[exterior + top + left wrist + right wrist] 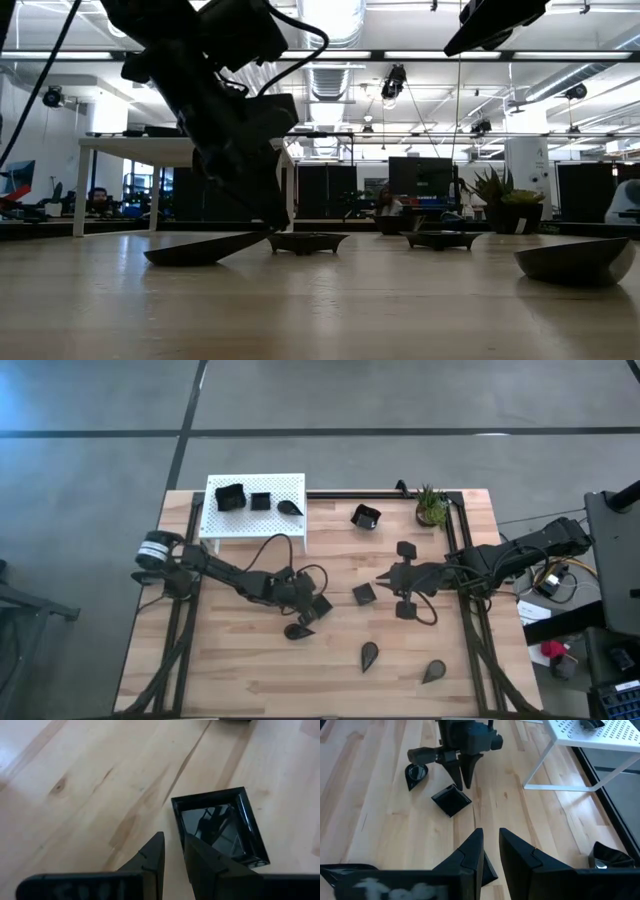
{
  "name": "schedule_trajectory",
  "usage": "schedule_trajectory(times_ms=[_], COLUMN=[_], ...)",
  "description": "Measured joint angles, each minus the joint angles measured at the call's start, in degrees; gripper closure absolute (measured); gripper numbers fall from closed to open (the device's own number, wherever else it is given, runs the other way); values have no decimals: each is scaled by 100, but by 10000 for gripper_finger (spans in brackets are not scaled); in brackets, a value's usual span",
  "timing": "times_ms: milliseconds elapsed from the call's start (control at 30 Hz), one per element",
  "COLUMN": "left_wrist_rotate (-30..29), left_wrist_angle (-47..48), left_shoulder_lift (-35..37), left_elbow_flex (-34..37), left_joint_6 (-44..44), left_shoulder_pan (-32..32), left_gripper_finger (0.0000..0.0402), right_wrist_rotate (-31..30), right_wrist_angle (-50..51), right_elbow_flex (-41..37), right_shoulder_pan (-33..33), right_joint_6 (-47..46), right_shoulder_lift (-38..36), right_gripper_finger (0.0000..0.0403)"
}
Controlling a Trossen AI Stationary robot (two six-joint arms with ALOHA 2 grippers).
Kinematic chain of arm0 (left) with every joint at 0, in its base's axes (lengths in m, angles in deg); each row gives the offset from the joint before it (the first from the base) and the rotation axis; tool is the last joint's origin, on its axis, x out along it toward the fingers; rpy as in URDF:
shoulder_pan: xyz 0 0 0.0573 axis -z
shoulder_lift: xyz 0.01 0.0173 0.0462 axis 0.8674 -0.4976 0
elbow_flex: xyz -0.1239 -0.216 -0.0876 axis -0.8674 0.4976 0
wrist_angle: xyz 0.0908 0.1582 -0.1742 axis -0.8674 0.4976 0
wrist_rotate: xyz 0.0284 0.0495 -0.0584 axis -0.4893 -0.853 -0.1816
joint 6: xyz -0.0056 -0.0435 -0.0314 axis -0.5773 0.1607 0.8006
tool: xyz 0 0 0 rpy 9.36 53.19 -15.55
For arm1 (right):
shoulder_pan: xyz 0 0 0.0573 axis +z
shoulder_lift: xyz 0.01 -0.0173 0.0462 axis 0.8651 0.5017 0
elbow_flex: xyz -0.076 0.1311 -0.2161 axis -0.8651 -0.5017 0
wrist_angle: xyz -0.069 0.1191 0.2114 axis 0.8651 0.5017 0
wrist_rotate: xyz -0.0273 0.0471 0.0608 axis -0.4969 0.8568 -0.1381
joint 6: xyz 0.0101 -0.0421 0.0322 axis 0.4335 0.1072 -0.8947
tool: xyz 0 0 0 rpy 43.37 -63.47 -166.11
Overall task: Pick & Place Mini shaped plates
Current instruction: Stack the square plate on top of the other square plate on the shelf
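The wooden surface [240,660] is carrying the white perforated platform [255,510], which is holding three mini shaped plates [231,497]; others are lying scattered over the boards. The left claw [312,603] is hovering at a small square plate [220,825], its fingers [150,862] sitting slightly parted and gripping nothing. The right claw [386,580] is hanging mid-surface, narrowly released, empty. The white lettering on both claws is proving too blurred to read.

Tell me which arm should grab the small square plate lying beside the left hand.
Left. The left hand hovers right at that square plate, its narrowly parted fingers at the plate's edge in its wrist view. The right hand sits farther off, nearer another square plate.
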Motion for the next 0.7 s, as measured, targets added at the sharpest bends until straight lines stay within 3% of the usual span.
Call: schedule_trajectory(times_ms=[700], left_wrist_rotate=[249], left_wrist_angle=[-70], left_shoulder_lift=[-102], left_elbow_flex=[55], left_joint_6=[85], left_shoulder_pan=[-13], left_gripper_finger=[330], right_wrist_rotate=[-17], right_wrist_angle=[-7], right_elbow_flex=[0], right_shoulder_pan=[0], right_joint_6=[0], right_shoulder_lift=[0], right_gripper_finger=[344])
